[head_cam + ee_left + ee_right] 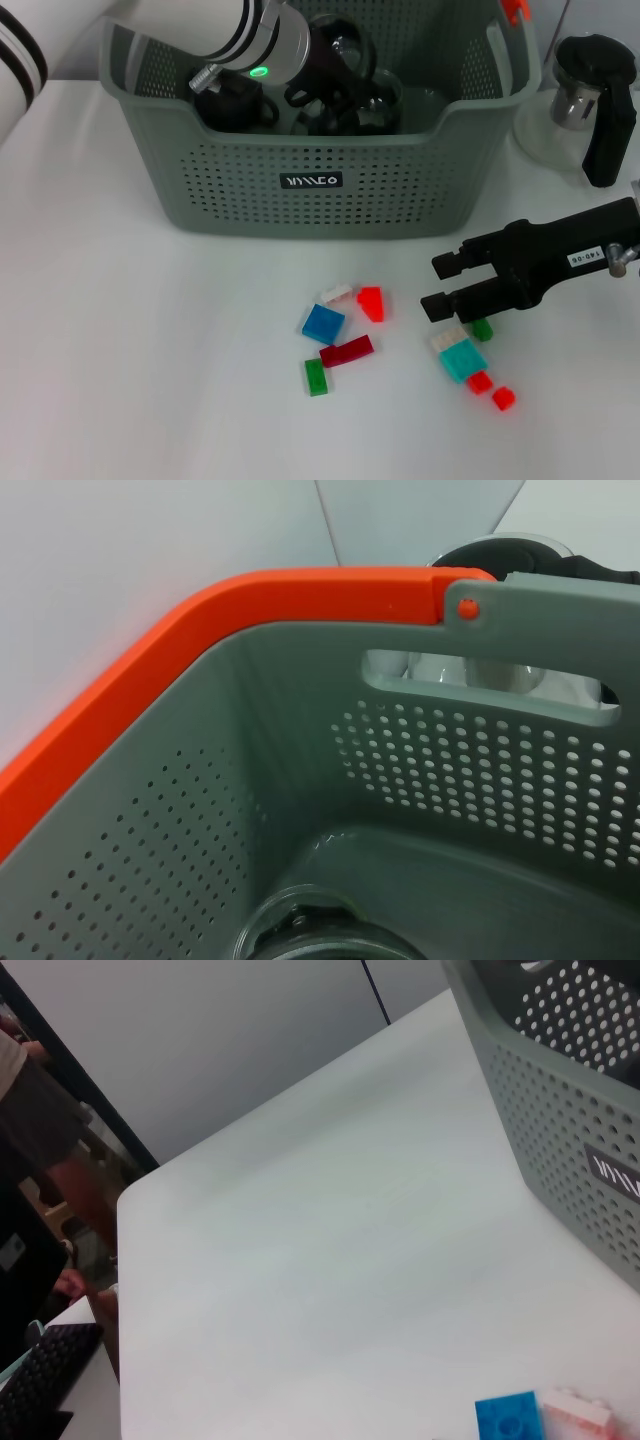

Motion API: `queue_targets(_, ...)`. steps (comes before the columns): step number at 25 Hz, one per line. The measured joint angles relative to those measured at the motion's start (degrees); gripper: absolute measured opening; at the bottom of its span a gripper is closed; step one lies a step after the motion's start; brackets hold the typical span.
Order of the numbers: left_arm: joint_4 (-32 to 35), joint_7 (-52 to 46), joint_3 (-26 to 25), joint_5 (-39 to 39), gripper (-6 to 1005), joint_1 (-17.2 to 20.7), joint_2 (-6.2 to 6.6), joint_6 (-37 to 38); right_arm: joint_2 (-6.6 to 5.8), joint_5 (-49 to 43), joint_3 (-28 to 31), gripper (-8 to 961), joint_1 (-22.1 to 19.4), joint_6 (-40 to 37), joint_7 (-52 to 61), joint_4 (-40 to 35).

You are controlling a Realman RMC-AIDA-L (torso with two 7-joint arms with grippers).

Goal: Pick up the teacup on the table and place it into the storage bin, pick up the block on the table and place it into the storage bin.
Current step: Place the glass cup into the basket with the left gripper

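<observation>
The left end effector (330,85) was reached down inside the storage bin (320,215), evidently so that the teacup (365,95) could be set on the bin floor rather than dropped from the rim. Whether its fingers were released or clenched could not be told: dark parts and clear glass were crowded together there. In the left wrist view a rounded glass rim (310,930) was seen low on the bin floor, close to the perforated wall, beneath the orange handle clip (200,640).

The right end effector (448,283) was held low over the worktop (120,330), its two fingers parted and grasping nothing, with the nearest blocks lying just beside and under the tips: a pale block (449,338), a teal block (463,359) and a green block (483,329). That posture was judged to be a readying for a block pick.

A second cluster, including a blue block (323,323) and a dark red block (346,351), lay well apart from the bin front. Open worktop was left between the blocks and the bin wall. A kettle (595,95) stood near the bin's right corner, and the high rim was judged the edge to be cleared.
</observation>
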Motion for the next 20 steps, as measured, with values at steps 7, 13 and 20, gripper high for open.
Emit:
queue_targets(7, -0.10, 0.04, 0.11, 0.43, 48, 0.02, 0.06, -0.44, 0.02, -0.35, 0.00, 800, 0.02, -0.01, 0.06, 0.00)
queue_targets(13, -0.15, 0.06, 0.44, 0.71, 57, 0.12, 0.14, -0.80, 0.03, -0.39, 0.00, 800, 0.03, -0.01, 0.18, 0.03)
queue_targets(20, -0.43, -0.15, 0.44, 0.84, 75, 0.11, 0.24, -1.84, 0.03, -0.39, 0.00, 800, 0.03, -0.01, 0.21, 0.06)
